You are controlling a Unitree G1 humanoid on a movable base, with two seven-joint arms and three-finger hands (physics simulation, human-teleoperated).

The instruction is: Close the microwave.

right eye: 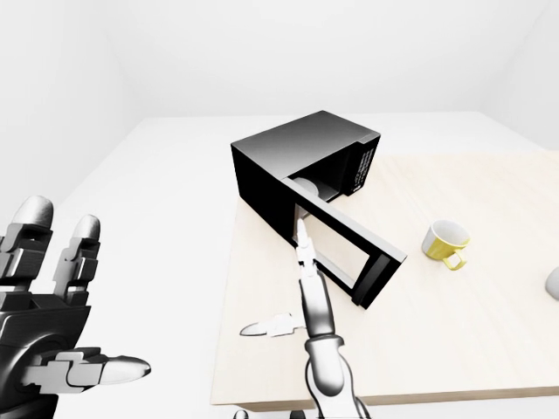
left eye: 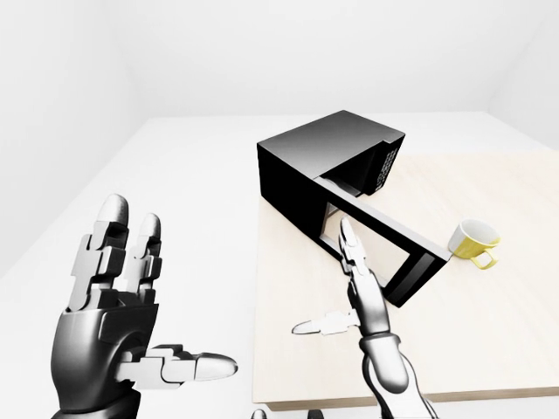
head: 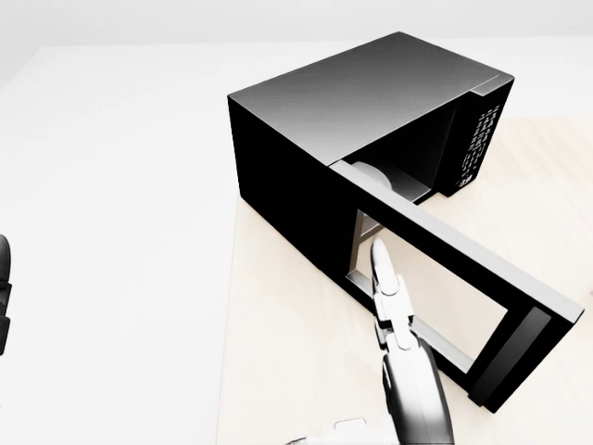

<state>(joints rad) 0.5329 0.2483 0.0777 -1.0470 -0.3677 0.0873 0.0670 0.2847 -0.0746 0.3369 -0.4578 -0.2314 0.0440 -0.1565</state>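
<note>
A boxy, glossy black microwave [head: 352, 102] sat at the left edge of a pale wooden table [left eye: 489, 349], its windowed door [head: 445, 287] swung wide open toward the bottom right of the head view. The robot's grey, segmented right hand [left eye: 354, 288] was upright and released, fingertips in front of the door's window. The left hand [left eye: 113, 297] was raised, fingers spread, holding nothing. A yellow ceramic cup [left eye: 473, 243] stood just beside the door's far end. The oven's cavity was mostly hidden.
</note>
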